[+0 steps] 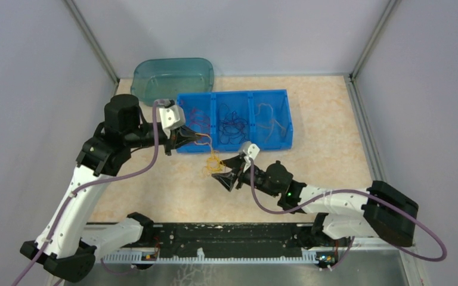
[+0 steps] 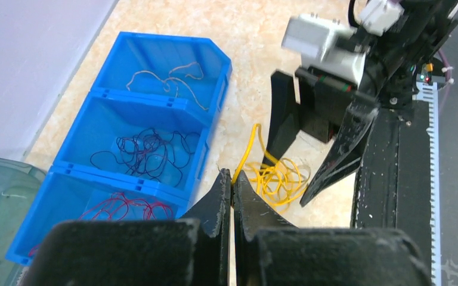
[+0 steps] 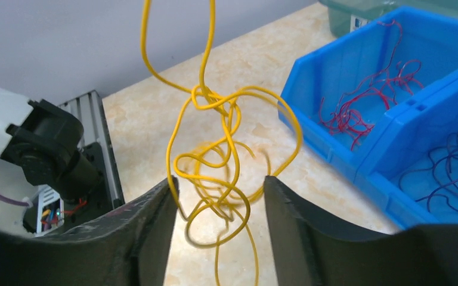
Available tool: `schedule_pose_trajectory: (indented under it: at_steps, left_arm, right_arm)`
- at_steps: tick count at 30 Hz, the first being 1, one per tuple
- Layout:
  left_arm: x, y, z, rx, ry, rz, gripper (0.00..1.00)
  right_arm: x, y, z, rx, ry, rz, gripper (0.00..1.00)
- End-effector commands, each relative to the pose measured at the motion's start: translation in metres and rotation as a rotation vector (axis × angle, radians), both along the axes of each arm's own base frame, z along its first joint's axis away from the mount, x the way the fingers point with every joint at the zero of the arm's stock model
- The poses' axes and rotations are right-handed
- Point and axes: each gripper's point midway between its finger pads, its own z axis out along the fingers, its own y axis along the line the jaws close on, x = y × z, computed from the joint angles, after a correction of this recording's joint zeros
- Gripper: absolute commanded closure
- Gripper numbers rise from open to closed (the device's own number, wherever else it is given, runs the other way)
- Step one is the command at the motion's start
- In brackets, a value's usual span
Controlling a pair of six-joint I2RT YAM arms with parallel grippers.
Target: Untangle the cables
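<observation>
A blue three-compartment bin (image 1: 268, 146) is sitting on the far half of the beige speckled worktop (image 1: 328, 119), at about 12 o'clock from its middle, with its compartments running side by side from 9 to 3 o'clock. A translucent teal tub (image 1: 173, 77) is standing just beside the bin at its 11 o'clock, close to the pale grey walls (image 1: 36, 71). A black perforated strip (image 1: 232, 235) is lying along the near edge at 6 o'clock.

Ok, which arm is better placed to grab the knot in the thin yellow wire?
Right. The right end effector, open, straddles the thin yellow wire tangle; the left end effector is shut on a strand, holding it up.
</observation>
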Motion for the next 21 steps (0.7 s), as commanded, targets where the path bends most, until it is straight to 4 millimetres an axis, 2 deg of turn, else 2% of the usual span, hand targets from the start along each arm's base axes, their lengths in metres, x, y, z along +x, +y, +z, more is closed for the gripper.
schedule_pose_trajectory:
  at_steps: [1, 3, 6, 8, 12, 17, 21]
  left_arm:
    - [-0.005, 0.002, -0.004, 0.041, -0.025, 0.001, 1.00]
    - [-0.008, 0.001, -0.011, 0.043, -0.002, -0.008, 1.00]
    - [-0.011, 0.000, -0.019, 0.043, 0.030, -0.012, 1.00]
    - [-0.014, -0.001, -0.021, 0.042, 0.040, -0.022, 1.00]
    - [-0.015, -0.002, -0.021, 0.043, 0.042, -0.026, 1.00]
    - [-0.024, -0.002, -0.022, 0.058, 0.025, -0.077, 1.00]
    - [-0.036, -0.001, -0.023, 0.068, 0.004, -0.139, 1.00]
  right_arm:
    - [0.001, -0.009, 0.051, 0.094, -0.049, -0.036, 0.41]
    - [0.002, -0.010, 0.069, 0.129, -0.060, -0.046, 0.38]
    - [0.003, -0.010, 0.091, 0.168, -0.075, -0.047, 0.23]
    - [0.005, -0.008, 0.103, 0.186, -0.087, -0.053, 0.18]
    - [0.007, -0.002, 0.121, 0.212, -0.104, -0.049, 0.18]
    - [0.007, -0.001, 0.135, 0.238, -0.099, -0.014, 0.26]
    - [-0.009, -0.002, 0.141, 0.277, -0.035, 0.206, 0.28]
